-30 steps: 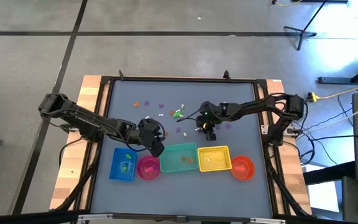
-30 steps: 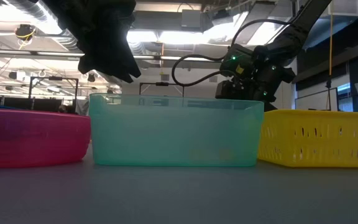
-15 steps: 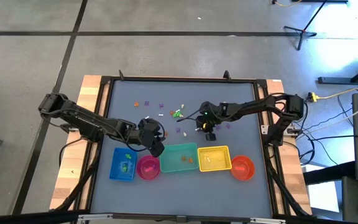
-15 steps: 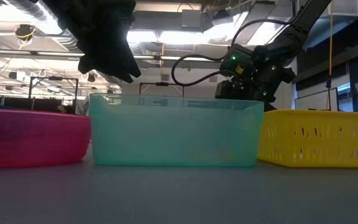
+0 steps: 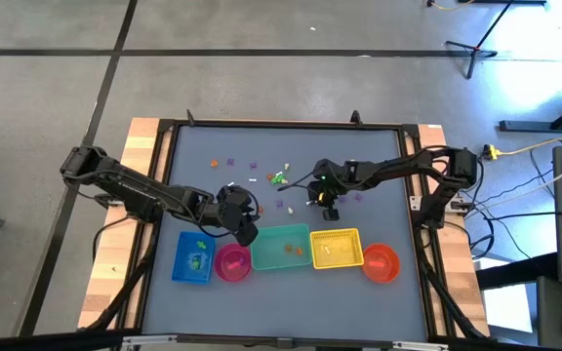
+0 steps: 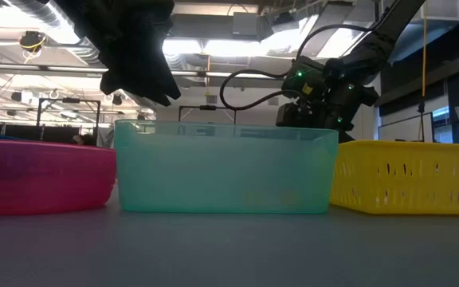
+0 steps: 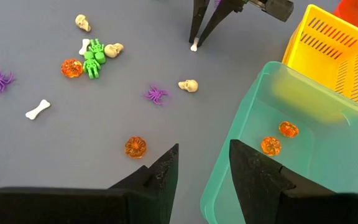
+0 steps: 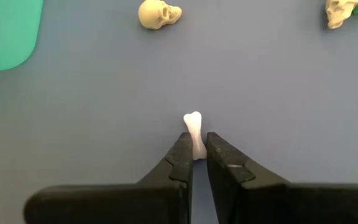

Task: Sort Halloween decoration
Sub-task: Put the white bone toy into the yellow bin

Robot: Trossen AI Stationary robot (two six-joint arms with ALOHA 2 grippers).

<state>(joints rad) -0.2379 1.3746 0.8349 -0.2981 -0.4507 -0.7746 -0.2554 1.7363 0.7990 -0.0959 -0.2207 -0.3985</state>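
Blue (image 5: 192, 258), pink (image 5: 232, 263), teal (image 5: 281, 248), yellow (image 5: 336, 248), orange containers (image 5: 381, 263)

Lab: ceiling ducts (image 6: 22, 16), tripods (image 5: 476, 44).

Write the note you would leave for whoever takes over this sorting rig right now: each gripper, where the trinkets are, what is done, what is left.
Right gripper: fingers shut on a white bone, low at the table.
Left gripper: open, empty, hanging by the teal bin.
Done: two orange pumpkins lie in the teal bin; some pieces show in the blue bin and the yellow basket.
Left: skulls, purple spiders, green skeletons, bones and pumpkins lie loose on the table.
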